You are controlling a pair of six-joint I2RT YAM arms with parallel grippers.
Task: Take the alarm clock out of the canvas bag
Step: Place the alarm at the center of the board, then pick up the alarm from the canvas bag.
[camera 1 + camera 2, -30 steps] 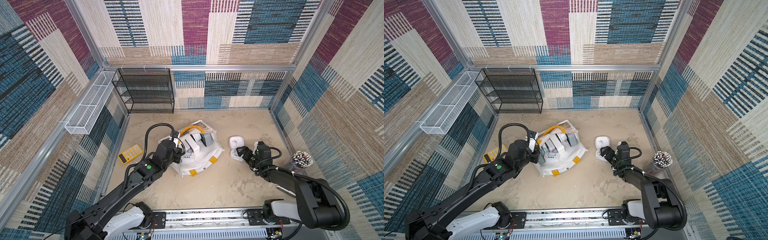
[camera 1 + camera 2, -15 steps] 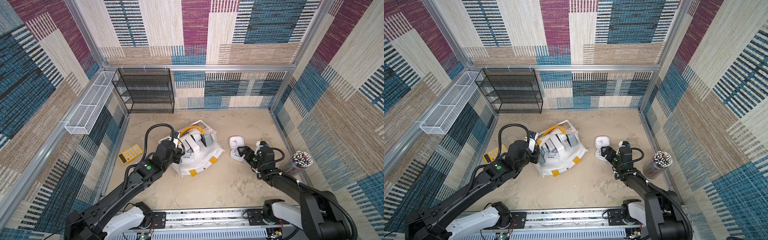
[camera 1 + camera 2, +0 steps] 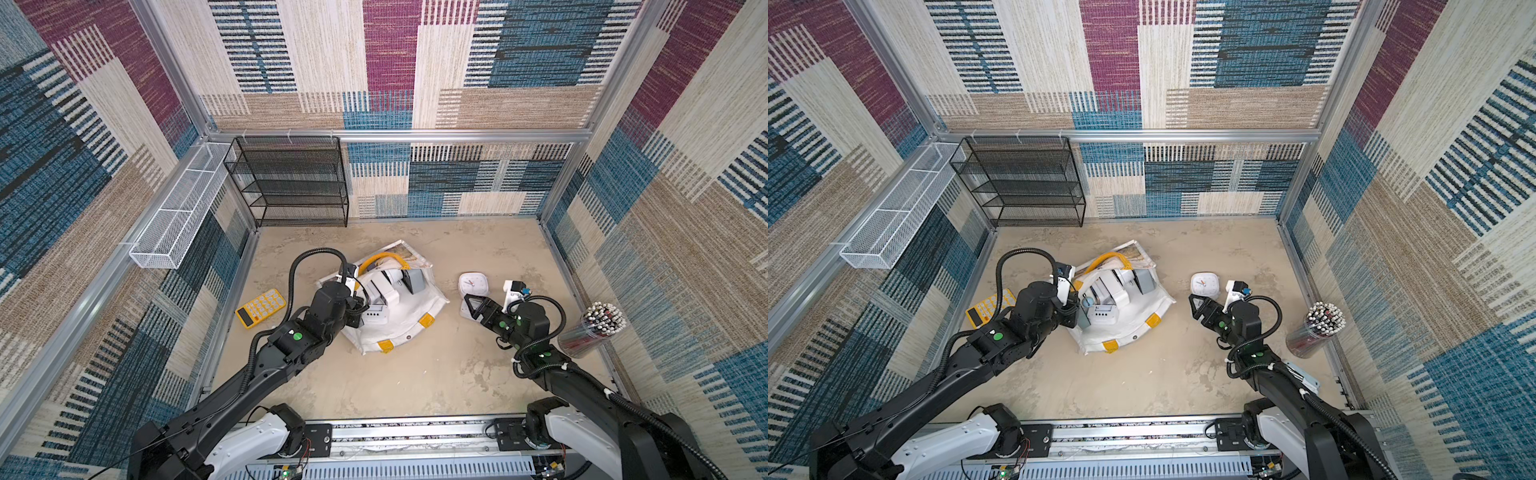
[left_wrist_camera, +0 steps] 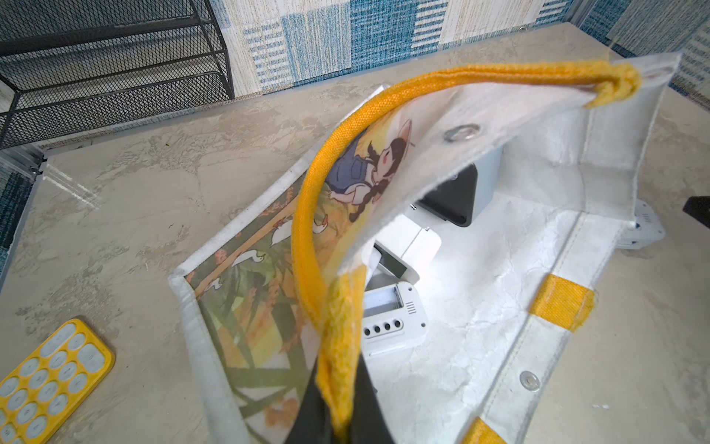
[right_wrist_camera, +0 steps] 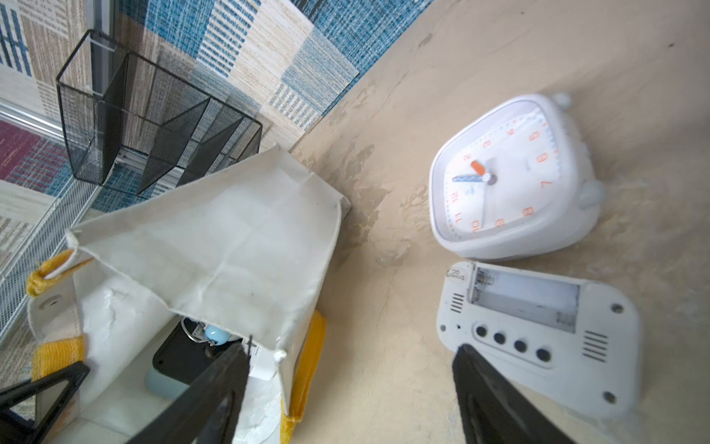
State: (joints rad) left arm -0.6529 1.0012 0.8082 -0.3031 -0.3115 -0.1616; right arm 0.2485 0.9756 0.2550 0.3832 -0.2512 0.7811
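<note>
At frame centre in both top views, the canvas bag (image 3: 399, 332) lies left of the alarm clock (image 4: 392, 326); with your left pincer (image 4: 340, 423) clamped on its handle (image 4: 307, 215), guide your wide, empty right pincer (image 5: 351, 350) in low.

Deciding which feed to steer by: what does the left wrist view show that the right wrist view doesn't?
Only left wrist: the left tool shut on the yellow strap of the canvas bag, the bag's printed picture, and the yellow calculator. Only right wrist: the white dial clock on the table outside the bag, past the open right tool. Both: the bag's open mouth and the black mesh rack.
</note>
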